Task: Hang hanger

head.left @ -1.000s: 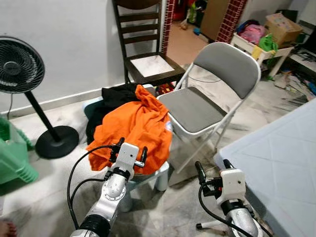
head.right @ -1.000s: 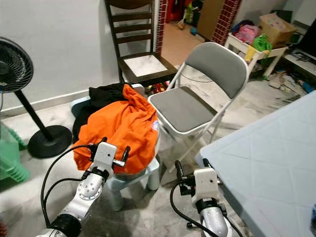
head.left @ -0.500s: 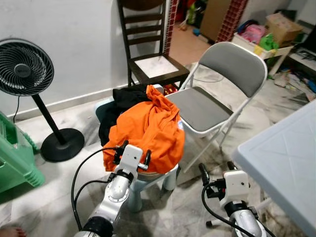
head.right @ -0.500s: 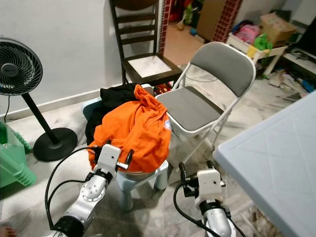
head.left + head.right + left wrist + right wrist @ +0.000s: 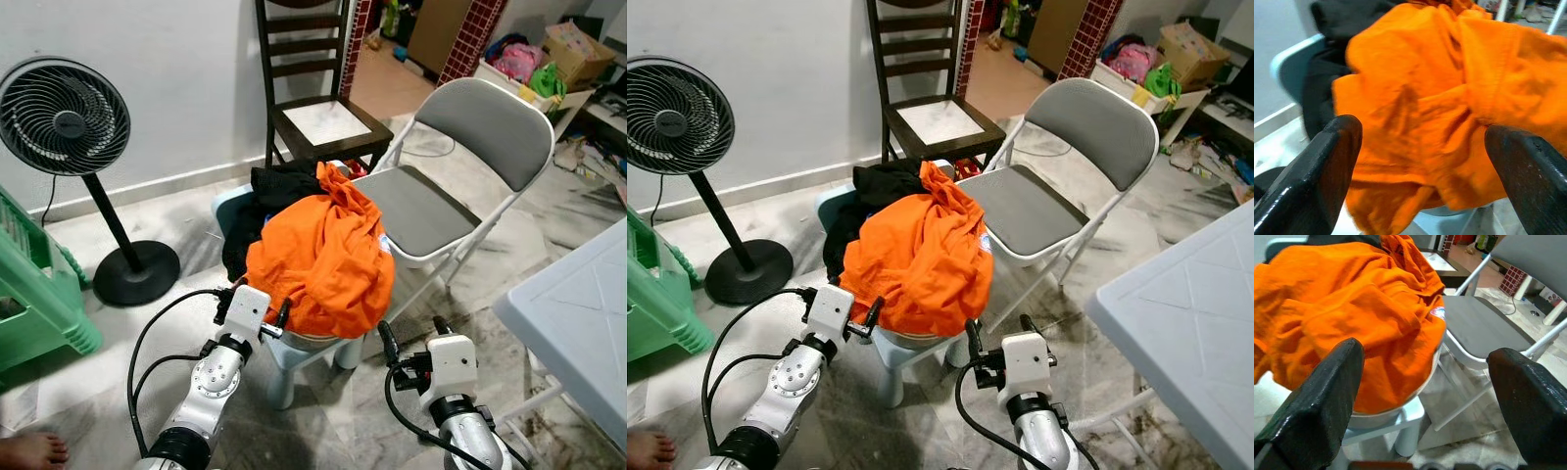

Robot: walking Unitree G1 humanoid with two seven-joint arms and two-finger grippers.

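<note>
Both grippers hang released and empty: left gripper (image 5: 253, 304) just short of the orange garment (image 5: 321, 255) heaped ahead, right gripper (image 5: 410, 338) beside it. No hanger can be made out; grabbing loose cloth risks dragging the heap off.

Heap of orange and black clothes (image 5: 318, 250) on a small pale plastic stool (image 5: 304, 354), grey padded folding chair (image 5: 446, 186) just to its right, dark wooden ladder-back chair (image 5: 313, 88) behind — black pedestal fan (image 5: 73, 122) off left, green plastic basket (image 5: 34, 304) at far left.
</note>
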